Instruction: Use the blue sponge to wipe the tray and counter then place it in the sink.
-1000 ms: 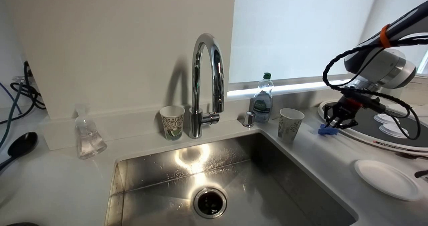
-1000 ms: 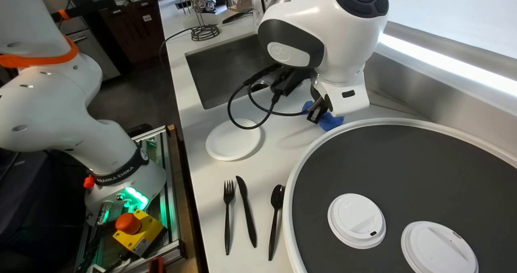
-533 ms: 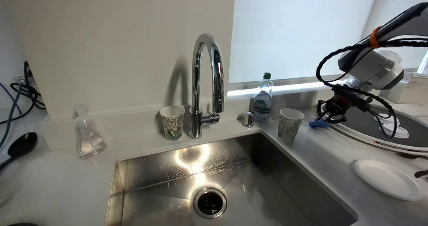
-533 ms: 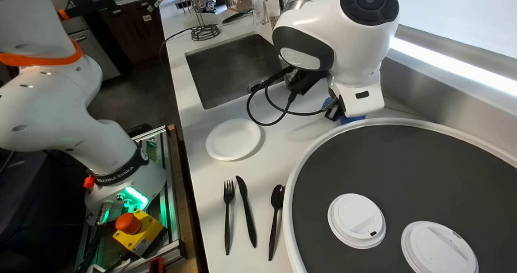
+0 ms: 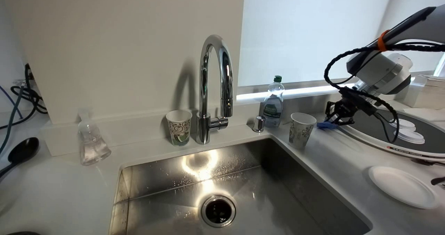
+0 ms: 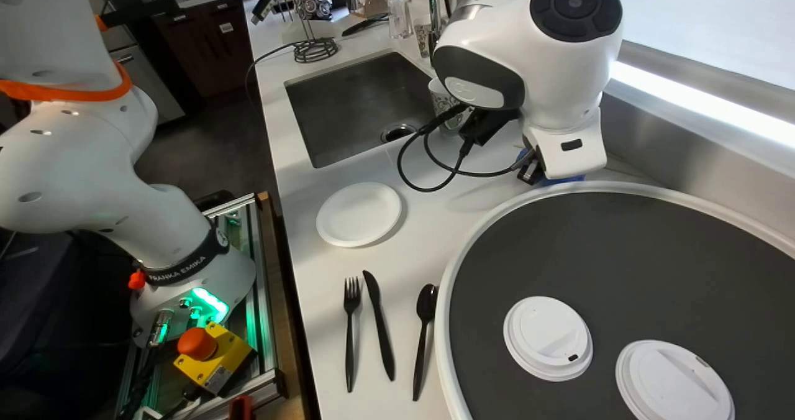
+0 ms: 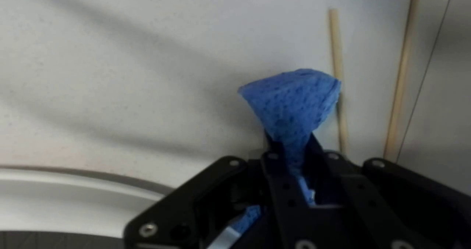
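After shifting slightly left in an exterior view, my gripper (image 5: 331, 120) holds the pinched blue sponge (image 7: 296, 98) low along the counter (image 5: 333, 155) beside the tray (image 5: 368, 124): likely wiping, the sink (image 5: 274, 200) still ahead.

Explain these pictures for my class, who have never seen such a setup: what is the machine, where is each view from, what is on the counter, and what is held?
The machine is a robot arm ending in a gripper, its hand. Two views look on from outside the robot; the close-up is taken from its wrist.

In an exterior view, a plate, fork, knife and spoon lie on the white counter, beside a big round tray with two lids on it. In an exterior view you see a sink with a tall tap behind it, two paper cups and a green-capped bottle.

The gripper pinches a blue sponge so its end fans out. It is just outside the tray's rim; whether it touches the counter is hard to tell.
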Controlling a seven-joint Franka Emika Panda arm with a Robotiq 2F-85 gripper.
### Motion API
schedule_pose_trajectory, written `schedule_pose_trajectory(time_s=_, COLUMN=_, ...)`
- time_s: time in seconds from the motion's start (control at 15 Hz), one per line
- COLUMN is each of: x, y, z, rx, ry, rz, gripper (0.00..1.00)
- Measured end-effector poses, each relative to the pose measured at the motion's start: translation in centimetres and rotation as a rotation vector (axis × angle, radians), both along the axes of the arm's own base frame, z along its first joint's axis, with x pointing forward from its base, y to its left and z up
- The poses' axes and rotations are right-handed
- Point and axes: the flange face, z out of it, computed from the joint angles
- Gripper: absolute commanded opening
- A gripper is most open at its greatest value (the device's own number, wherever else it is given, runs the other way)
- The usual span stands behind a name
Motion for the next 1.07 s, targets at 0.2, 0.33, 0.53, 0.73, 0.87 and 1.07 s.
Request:
schedule_pose_trajectory(time_s=0.2, x=-0.1, y=0.1, z=0.1, rx=-0.007, ry=0.018, rz=0.033, gripper=0.04)
schedule_pose_trajectory(time_s=0.33, x=-0.6, y=0.1, z=0.3, rx=-0.006, ry=0.048, rz=0.074, gripper=0.04)
schedule_pose_trajectory(time_s=0.53, x=-1.9, y=0.0, z=0.5, rx=0.008, ry=0.113, rz=0.137, gripper=0.04)
schedule_pose_trajectory(time_s=0.73, x=-3.8, y=0.0, z=0.7, rx=0.031, ry=0.193, rz=0.199, gripper=0.04)
schedule_pose_trajectory(time_s=0.87, x=-5.2, y=0.0, z=0.9, rx=0.042, ry=0.245, rz=0.236, gripper=0.04)
schedule_pose_trajectory(time_s=1.07, x=-6.9, y=-0.2, z=1.0, rx=0.046, ry=0.301, rz=0.259, gripper=0.04)
